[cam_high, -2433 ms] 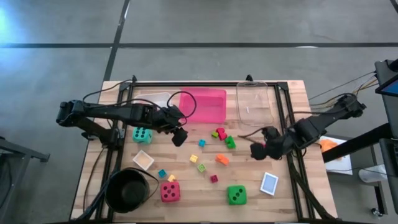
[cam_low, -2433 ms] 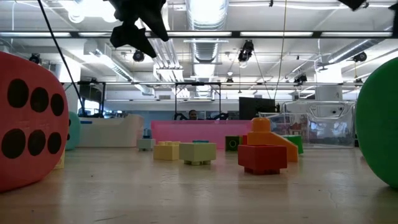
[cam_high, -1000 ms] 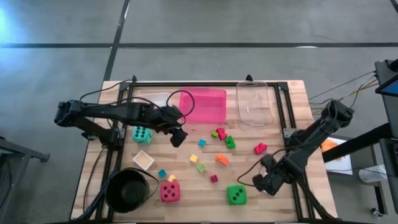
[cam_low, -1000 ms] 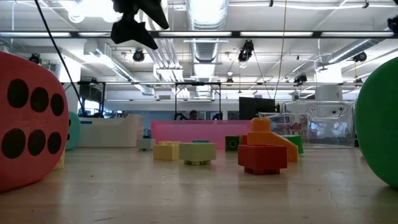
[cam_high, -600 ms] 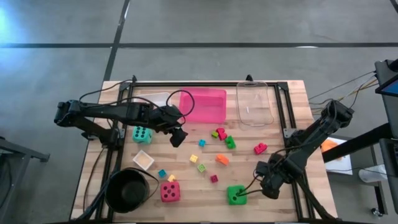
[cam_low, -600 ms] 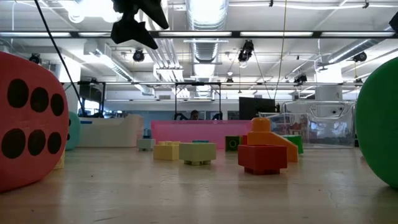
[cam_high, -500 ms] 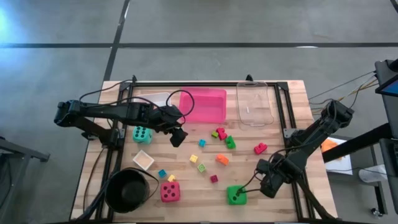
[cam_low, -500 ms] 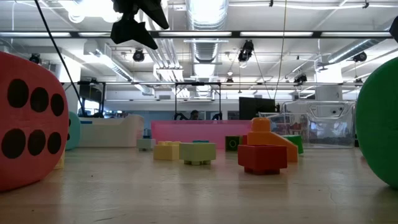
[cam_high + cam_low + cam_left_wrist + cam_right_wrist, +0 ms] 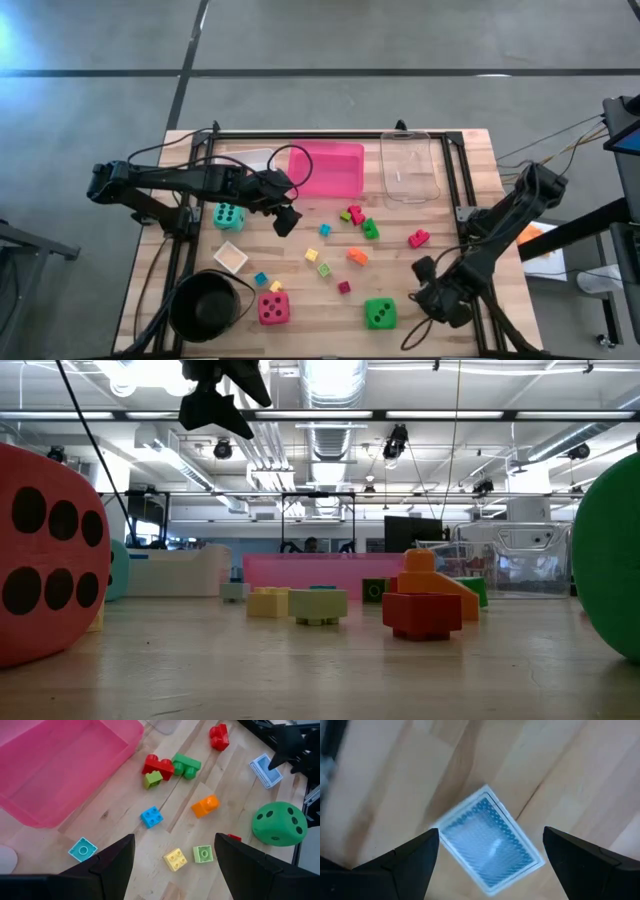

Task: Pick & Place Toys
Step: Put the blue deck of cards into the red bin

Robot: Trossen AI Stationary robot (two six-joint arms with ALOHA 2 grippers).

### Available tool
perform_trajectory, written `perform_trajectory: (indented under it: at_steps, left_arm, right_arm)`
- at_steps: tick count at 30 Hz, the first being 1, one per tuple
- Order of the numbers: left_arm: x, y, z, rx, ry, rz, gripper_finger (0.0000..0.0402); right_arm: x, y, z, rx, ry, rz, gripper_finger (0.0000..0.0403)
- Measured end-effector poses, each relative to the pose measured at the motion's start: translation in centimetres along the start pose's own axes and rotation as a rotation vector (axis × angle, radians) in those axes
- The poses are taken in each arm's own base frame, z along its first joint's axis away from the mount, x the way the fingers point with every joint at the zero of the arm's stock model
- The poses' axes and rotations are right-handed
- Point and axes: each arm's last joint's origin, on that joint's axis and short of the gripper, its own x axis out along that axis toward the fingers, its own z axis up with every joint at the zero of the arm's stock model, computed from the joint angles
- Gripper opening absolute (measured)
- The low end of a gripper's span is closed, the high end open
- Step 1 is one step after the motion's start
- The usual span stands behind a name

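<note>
Right gripper (image 9: 437,300) hangs over the table's near right corner in the high view, beside the green die (image 9: 379,313); left gripper (image 9: 285,222) waits near the pink tray (image 9: 330,170), fingers parted, empty. Its wrist view shows scattered blocks (image 9: 151,816). Right wrist view: spread fingers straddle the blue card (image 9: 487,841), lying flat; its thin edge could slip the pinch.

Light is bright and even, coming from ceiling lamps (image 9: 330,380) that glare white in the low view. On the bench (image 9: 300,300) shadows are soft and short. The blue card (image 9: 487,840) looks blurred in the right wrist view. The red die (image 9: 45,555) is close and out of focus.
</note>
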Motion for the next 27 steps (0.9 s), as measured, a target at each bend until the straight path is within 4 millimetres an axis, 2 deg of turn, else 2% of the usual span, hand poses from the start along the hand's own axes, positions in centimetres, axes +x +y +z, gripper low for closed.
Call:
perform_trajectory:
  at_steps: [6, 11, 18, 27]
  left_arm:
    - [0.0, 0.0, 0.0, -0.019, 0.001, -0.001, 0.0277]
    - [0.0, -0.1, -0.1, -0.018, 0.002, -0.002, 0.0277]
    - [0.0, -0.1, -0.1, -0.019, 0.002, -0.002, 0.0277]
    - [0.0, -0.2, -0.1, -0.017, 0.003, -0.003, 0.0277]
  right_arm:
    - [1.7, 0.0, -0.6, -0.175, 0.089, 0.034, 0.0348]
    - [1.9, 0.1, -0.8, -0.251, 0.127, 0.030, 0.0348]
    - [2.0, 0.1, -0.7, -0.307, 0.111, 0.008, 0.0348]
    - [3.4, 0.2, -0.1, -0.334, 0.126, 0.001, 0.0348]
